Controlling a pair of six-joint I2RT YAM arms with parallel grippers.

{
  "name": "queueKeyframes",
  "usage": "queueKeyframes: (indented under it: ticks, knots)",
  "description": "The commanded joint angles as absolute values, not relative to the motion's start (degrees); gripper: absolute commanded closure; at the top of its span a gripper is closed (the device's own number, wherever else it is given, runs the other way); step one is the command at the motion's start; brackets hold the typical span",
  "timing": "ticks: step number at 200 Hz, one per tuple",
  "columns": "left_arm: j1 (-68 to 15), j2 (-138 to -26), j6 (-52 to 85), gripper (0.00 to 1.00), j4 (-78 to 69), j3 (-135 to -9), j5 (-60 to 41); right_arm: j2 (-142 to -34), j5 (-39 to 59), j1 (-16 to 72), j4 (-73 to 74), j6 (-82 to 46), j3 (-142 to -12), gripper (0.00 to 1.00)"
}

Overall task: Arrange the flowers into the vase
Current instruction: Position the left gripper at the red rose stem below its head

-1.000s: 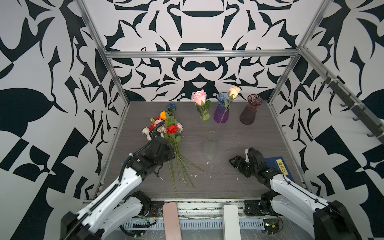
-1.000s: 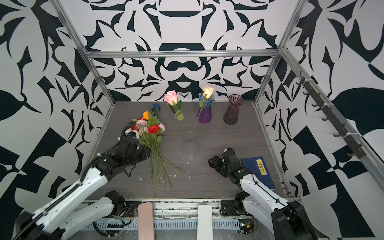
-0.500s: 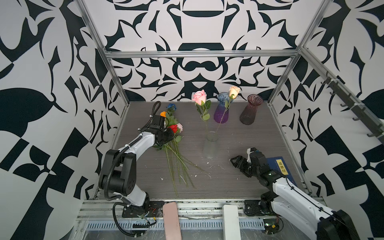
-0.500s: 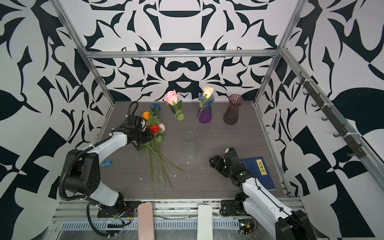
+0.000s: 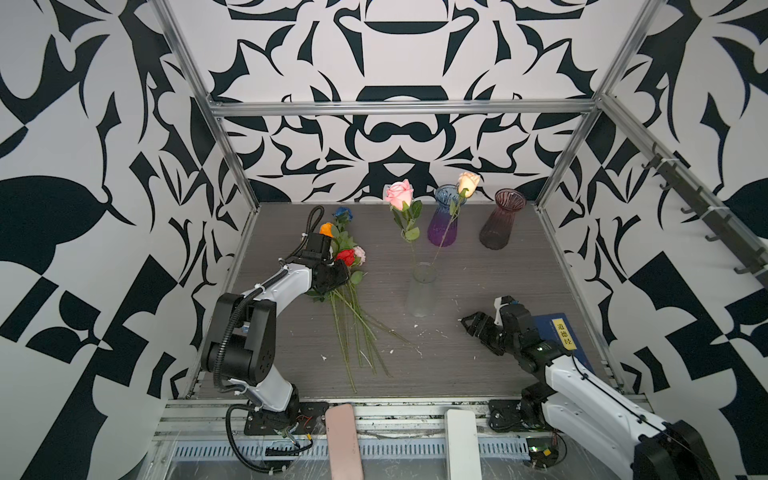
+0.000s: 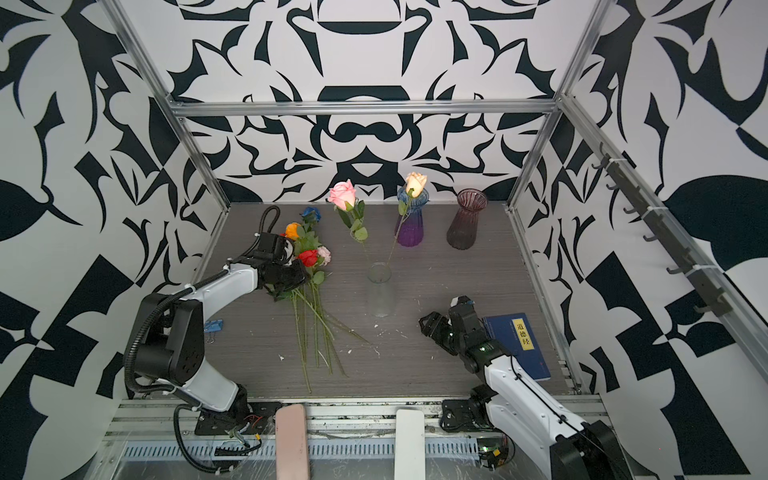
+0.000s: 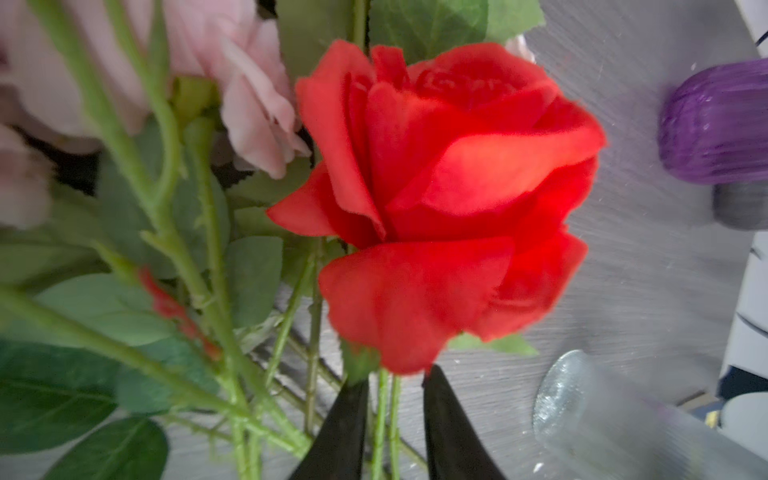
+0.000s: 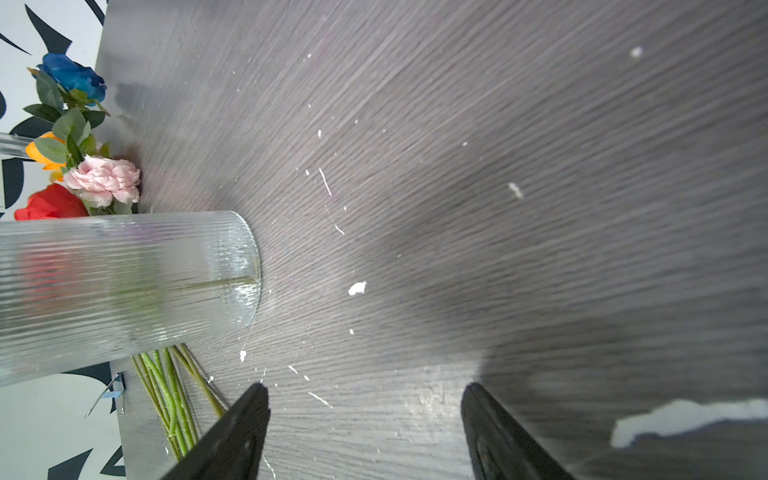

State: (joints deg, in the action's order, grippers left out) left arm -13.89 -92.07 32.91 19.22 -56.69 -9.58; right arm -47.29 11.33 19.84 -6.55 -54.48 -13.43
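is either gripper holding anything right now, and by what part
Nothing is gripped yet. The left gripper straddles the red rose at its stem, just under the head, jaws apart; the right gripper is open and empty.

Red rose, pale-pink bloom, blue rose, orange rose, green stems; purple vase; grey woodgrain table; blk/wht swirl-pattern walls.

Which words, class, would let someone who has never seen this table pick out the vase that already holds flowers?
Start at the grey wood-grain table, where three vases stand. Two are at the back wall; the clear vase stands alone near the middle. Unlike the purple vase and the maroon vase, it is colourless ribbed glass, with a pink rose and a cream rose in it.
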Motion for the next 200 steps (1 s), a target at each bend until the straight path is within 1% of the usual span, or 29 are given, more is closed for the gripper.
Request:
queueKeyframes:
  ticks: [1,25,95,189,200]
  knots:
    - [-14.04,-89.87,30.87,0.68,22.29,-56.03,-6.94,-46.94,11.24,19.51,-6.15,-53.79,-13.28,0.23]
    - [-13.98,-90.58,29.75,0.68,22.97,-55.77,-7.26,-46.93,11.34,19.51,-6.15,-53.88,-13.22,0.23]
    - [-13.98,-93.32,29.97,0.75,20.66,-55.77,-10.09,-46.57,11.24,19.51,-6.39,-54.13,-13.07,0.23]
    - [-13.95,-93.44,29.79,0.76,18.94,-53.97,-11.26,-45.70,11.01,19.32,-6.79,-54.41,-12.75,0.23]
    - [-13.97,-93.43,29.67,0.79,18.81,-53.90,-11.48,-45.64,11.03,19.33,-6.77,-54.40,-12.74,0.23]
